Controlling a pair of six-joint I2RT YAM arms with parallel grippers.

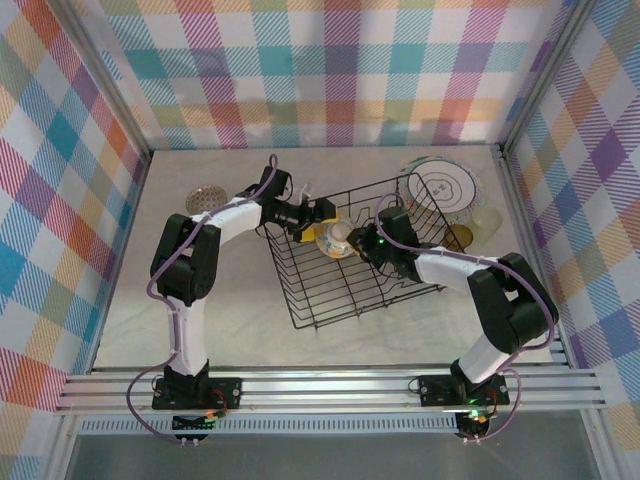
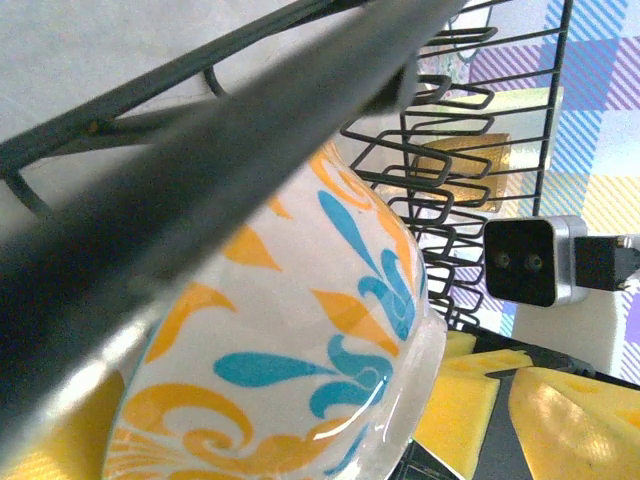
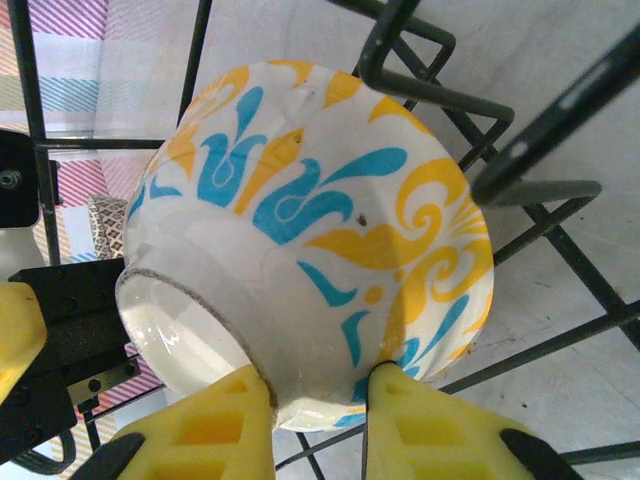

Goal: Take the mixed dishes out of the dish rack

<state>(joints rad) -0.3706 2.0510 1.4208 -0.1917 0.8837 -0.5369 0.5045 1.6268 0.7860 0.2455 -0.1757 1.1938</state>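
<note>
Removal of the bowl (image 3: 320, 230) is the step in hand. It is a small white one with blue and orange scrolls, lying tipped on its side in the dish rack (image 1: 335, 300), near the middle of the rack's far half, with its foot turned toward the right arm. That tilt explains the hold. The right fingers (image 3: 215, 430) close on the low edge by the foot ring, 1 pad under the base and 1 on the painted wall, because the foot is the part facing them and the wires crowd any wider reach. They look to touch on both sides, so I judge the bowl grasped, though perhaps not yet firmly. The left fingers (image 3: 14, 335) stand spread wide at the bowl's other side, holding nothing. My guess is that they wait to steady or receive it.

The rack sits in the middle of the table (image 1: 200, 320), skewed to its edges. Toward the far-right corner stand a cream plate (image 1: 445, 185), a pale-green cup (image 1: 487, 218) and an amber cup (image 1: 458, 237) just beside it. 1 small patterned dish (image 1: 205, 198) rests near the far-left corner. The lift likely needs to clear the divider wire crossing the bowl's shoulder, or the bowl may snag.
</note>
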